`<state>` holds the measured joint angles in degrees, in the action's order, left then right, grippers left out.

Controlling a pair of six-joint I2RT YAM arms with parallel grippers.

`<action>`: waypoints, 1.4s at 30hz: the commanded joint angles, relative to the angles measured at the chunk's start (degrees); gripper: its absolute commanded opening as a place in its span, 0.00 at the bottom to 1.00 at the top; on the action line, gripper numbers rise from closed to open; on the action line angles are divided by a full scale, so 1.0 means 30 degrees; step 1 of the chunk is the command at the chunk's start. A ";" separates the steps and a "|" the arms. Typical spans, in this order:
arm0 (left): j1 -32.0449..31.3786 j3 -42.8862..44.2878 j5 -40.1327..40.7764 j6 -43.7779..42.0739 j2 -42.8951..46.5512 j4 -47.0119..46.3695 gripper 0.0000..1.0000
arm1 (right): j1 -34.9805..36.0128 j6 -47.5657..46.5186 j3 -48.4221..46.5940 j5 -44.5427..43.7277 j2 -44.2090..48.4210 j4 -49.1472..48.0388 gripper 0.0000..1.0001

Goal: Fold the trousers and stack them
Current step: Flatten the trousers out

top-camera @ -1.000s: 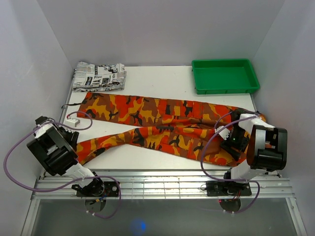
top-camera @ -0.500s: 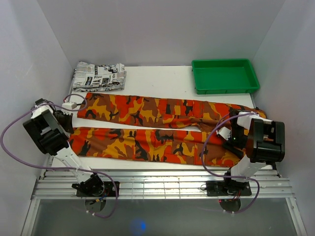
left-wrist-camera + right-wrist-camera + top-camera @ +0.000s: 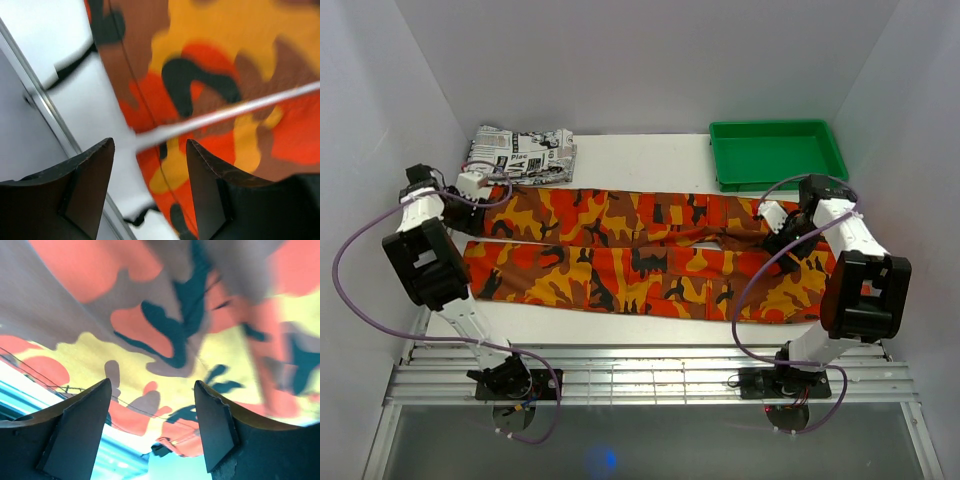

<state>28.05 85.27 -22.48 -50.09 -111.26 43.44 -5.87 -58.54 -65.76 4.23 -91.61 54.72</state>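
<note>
Left hand [image 3: 150, 167] over flat camouflage trousers [image 3: 640, 275]

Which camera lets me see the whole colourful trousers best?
The top camera: the trousers lie there whole, both legs stretched across the table. The left wrist camera shows only a close patch of cloth; the right wrist camera only blurry cloth.

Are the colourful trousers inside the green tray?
No, the trousers lie stretched out flat on the table, outside the green tray.
</note>
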 commanded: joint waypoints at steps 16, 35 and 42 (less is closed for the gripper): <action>-0.1476 -0.2609 0.0959 0.2986 -0.0708 -0.2528 0.50 | 0.0052 0.2261 0.1524 -0.2494 -0.3945 -0.5320 0.69; 0.2895 -0.3092 -0.1405 0.0085 0.2076 0.0604 0.68 | 0.1312 0.0852 0.1398 0.2131 0.1621 -0.0050 0.68; 0.2105 0.0311 -0.7210 -0.0795 0.4010 0.1667 0.98 | 0.0902 0.2433 -0.7682 0.3601 -0.1501 0.0628 0.75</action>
<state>35.53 81.67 -33.80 -50.81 -105.21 47.57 -2.20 -53.67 -78.32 11.46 -91.29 55.35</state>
